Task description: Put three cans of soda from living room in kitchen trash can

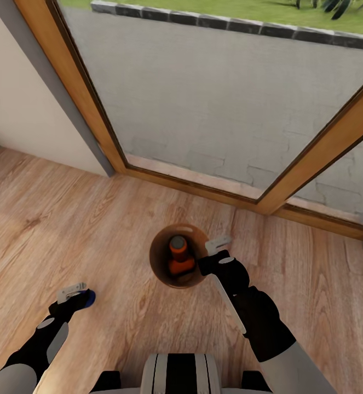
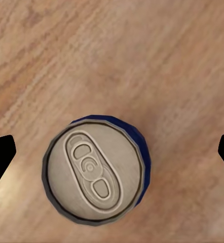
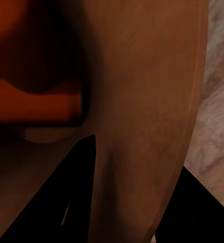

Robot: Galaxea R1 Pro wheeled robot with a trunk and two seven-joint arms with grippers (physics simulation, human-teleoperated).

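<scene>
Found the left gripper (image 2: pixel 113 154) with jaws spread wide, one dark fingertip at each side of the dark blue can (image 2: pixel 94 172), touching neither side and holding nothing. Saw that can standing upright on the wood floor (image 1: pixel 121 230), silvery top and pull tab facing up at the wrist camera, roughly centred between the fingers.

Judged it light, thin-walled and smooth: stiff enough to pinch, easy to dent if squeezed hard, prone to slip or tip if caught high. Would take it across the round body, about mid-height, fingers on opposite sides, never on the rim or tab.

Found the right gripper (image 1: pixel 218 249) at the rim of the tash can (image 1: pixel 158 262), one finger inside against the glossy brown wall and one outside. Read this as clamped on that wall, though the contact itself was too dark in the wrist view to see plainly.

Saw two orange cans (image 1: pixel 178 254) already inside, one seemingly on end. Judged the bin rigid and light, but lopsided when carried by one side of its rim.

Saw the bin ahead of the trunk, over the floor near the wood-framed glass door (image 1: pixel 203 109), and the blue can well off to the left of it.
</scene>
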